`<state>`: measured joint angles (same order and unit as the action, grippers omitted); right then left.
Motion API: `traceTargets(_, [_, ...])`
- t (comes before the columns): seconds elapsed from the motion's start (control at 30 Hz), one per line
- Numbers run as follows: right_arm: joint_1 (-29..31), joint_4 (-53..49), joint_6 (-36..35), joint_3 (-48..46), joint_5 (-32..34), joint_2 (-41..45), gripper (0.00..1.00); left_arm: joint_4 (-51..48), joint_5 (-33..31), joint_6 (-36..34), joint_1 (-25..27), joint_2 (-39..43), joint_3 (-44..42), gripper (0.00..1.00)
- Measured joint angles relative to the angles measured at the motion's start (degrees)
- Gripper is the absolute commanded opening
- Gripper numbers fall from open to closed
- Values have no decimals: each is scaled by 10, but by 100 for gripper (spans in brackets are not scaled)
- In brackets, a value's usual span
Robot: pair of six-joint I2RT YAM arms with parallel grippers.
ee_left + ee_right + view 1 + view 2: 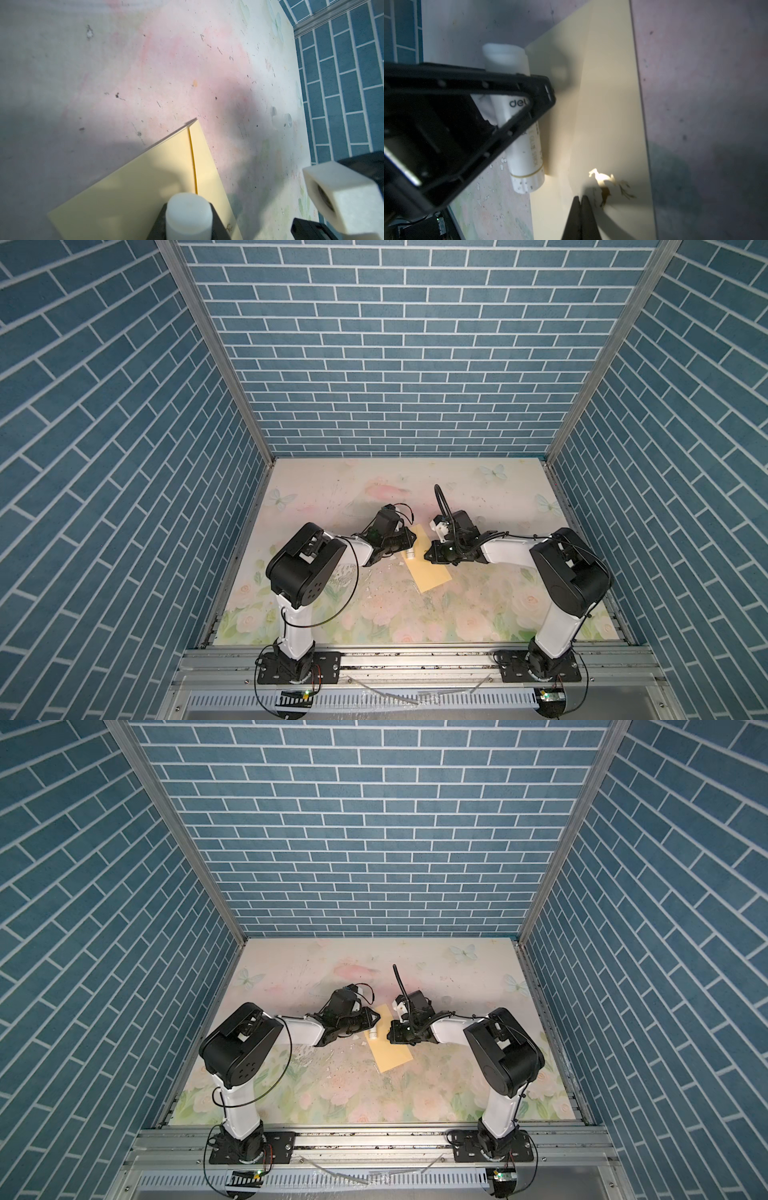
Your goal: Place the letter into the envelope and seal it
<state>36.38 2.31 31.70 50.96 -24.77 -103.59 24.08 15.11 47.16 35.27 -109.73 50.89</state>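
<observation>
right wrist view: clamps the glue stick point(525, 145) in the left gripper point(519, 97), jaws narrowed around the white barrel, with the stick lying along the edge of the envelope point(608, 104). pins that envelope to the table point(695, 83) with the right gripper point(580, 207), fingertips pressed together with nothing between them, just beside the dark mark point(605, 193). in both top views, finds the envelope point(428, 572) point(392, 1052) flat between the two arms, near the middle of the table. no sign of the letter in any view; probably inside, but cannot tell. likewise cannot tell whether glued shut or merely folded down at the flap.

risks from here: dragging the stick sideways and skidding or buckling the thin paper around the single pinned spot; pressing too hard and creasing the edge; smearing glue onto the table or the outer face instead of under the flap, then sticking the envelope to the table; lifting the right fingertips too soon and letting the flap spring up. also worth watching: a loose cap-like piece point(285, 121) lying well apart from the envelope, easy to knock away.
</observation>
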Motion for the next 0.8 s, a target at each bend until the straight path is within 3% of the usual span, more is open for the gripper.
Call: traceTargets(0.8, [-30, -4, 9, 115, -21, -91, 0, 2, 0, 1, -1, 0, 0, 0])
